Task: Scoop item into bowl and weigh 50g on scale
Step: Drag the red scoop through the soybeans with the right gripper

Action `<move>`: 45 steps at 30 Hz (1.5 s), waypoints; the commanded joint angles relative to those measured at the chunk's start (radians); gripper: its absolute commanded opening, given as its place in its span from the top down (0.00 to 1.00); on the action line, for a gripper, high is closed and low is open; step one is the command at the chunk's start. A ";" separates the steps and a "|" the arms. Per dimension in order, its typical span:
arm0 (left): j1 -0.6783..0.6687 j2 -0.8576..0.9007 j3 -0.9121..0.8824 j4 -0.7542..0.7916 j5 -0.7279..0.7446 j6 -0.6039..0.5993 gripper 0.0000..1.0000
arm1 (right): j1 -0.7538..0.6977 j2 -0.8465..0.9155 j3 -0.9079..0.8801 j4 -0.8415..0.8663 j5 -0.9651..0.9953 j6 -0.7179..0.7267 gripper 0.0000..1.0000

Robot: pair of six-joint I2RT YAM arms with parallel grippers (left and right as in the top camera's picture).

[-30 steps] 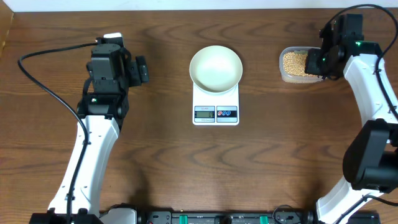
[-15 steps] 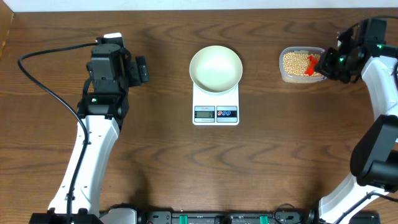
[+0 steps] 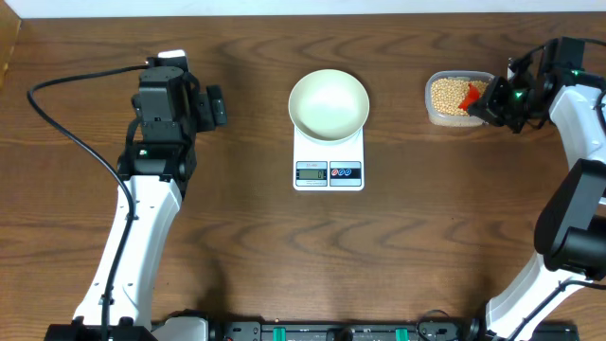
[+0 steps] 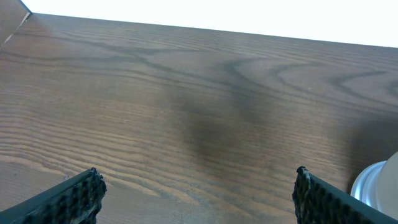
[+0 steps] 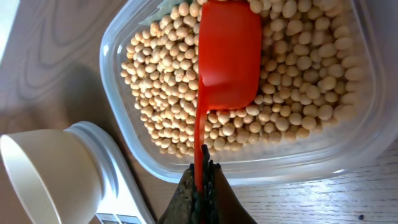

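1. Item: tan-yellow beans (image 5: 161, 93). All of them lie in the clear plastic tub (image 5: 298, 155) at the right of the tabletop (image 3: 237, 237). None have reached the bowl.
2. Red scoop (image 5: 227, 56). The cup lies in the beans with its far lip pushed under them, and the thin handle runs back to the right tool. The red face that shows carries no beans. Whether the cup has taken a load cannot be told.
3. Right tool (image 5: 200, 177). Clenched on the end of the scoop handle, just outside the near wall of the tub.
4. Change: a second ago the right wrist hung directly over the tub and hid the scoop. It has since turned, so the scoop now shows in the overhead view. Judgement: the scooping stroke is under way and the first load is not yet lifted.
5. Bowl (image 3: 329, 102). White, empty, seated on the scale (image 3: 329, 170), well apart from the tub. The display is too small to read.
6. Left tool (image 4: 199, 193). Released, jaws wide with nothing between them, parked at the left of the tabletop and unmoved.
7. Outstanding: lift the load, carry it to the bowl, tip it in, and check the weight.
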 commanded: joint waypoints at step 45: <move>0.004 0.005 0.006 0.001 0.009 0.018 0.01 | -0.110 0.140 -0.013 0.016 -0.413 -0.062 0.99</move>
